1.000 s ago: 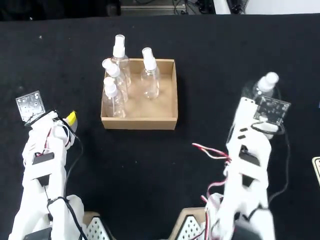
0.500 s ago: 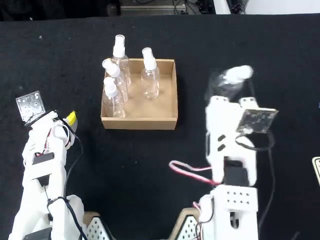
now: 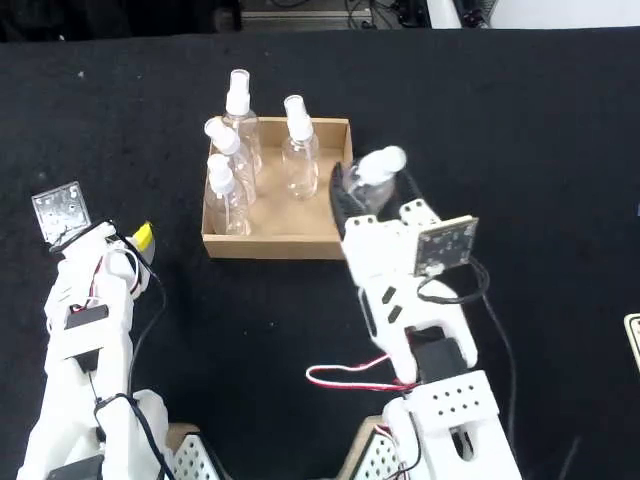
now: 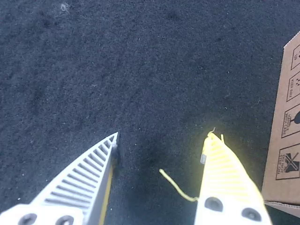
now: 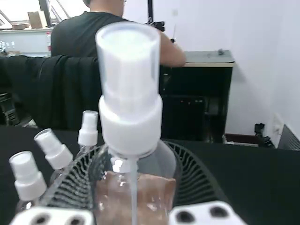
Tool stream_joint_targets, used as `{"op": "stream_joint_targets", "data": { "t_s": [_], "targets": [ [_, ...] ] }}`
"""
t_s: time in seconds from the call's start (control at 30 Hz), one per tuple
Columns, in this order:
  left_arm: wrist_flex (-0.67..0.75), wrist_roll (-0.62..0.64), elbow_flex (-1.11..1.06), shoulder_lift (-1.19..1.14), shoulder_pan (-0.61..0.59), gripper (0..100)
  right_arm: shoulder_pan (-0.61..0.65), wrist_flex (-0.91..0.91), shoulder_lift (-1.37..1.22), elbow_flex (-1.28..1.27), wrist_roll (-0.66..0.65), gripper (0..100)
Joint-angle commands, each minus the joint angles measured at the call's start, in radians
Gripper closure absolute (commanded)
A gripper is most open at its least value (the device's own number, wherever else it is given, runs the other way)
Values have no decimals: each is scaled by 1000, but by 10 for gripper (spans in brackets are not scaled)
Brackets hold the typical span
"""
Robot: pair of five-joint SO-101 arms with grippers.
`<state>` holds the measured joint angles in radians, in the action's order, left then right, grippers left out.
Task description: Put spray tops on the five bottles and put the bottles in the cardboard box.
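Observation:
The cardboard box stands at the table's middle with several clear spray-topped bottles upright in its left and back part. My right gripper is shut on a fifth clear bottle with a white spray top, held over the box's right wall. The right wrist view looks past that bottle at the boxed bottles. My left gripper stays low on the mat left of the box, open with nothing between its fingertips; the box's side is close by.
A black mat covers the table. A small metal plate is mounted on the left arm's wrist. A pale object sits at the right edge. Red and white cables loop beside the right arm.
The right arm has carried the bottle leftward from the table's right side to the box's right wall. The left arm has stayed still.

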<state>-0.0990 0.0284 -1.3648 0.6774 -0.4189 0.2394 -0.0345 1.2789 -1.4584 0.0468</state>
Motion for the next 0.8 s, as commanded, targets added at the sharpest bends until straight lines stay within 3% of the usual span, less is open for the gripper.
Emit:
{"op": "stream_joint_targets", "data": {
  "t_s": [0.0,0.2,0.77],
  "targets": [
    [21,-8,13,29,-8,737,74,-12,36,21,-2,987],
    [21,-8,12,29,-8,737,87,-143,-13,-7,-15,987],
    [21,-8,12,29,-8,737,64,-560,-636,76,-52,988]
  ]
}}
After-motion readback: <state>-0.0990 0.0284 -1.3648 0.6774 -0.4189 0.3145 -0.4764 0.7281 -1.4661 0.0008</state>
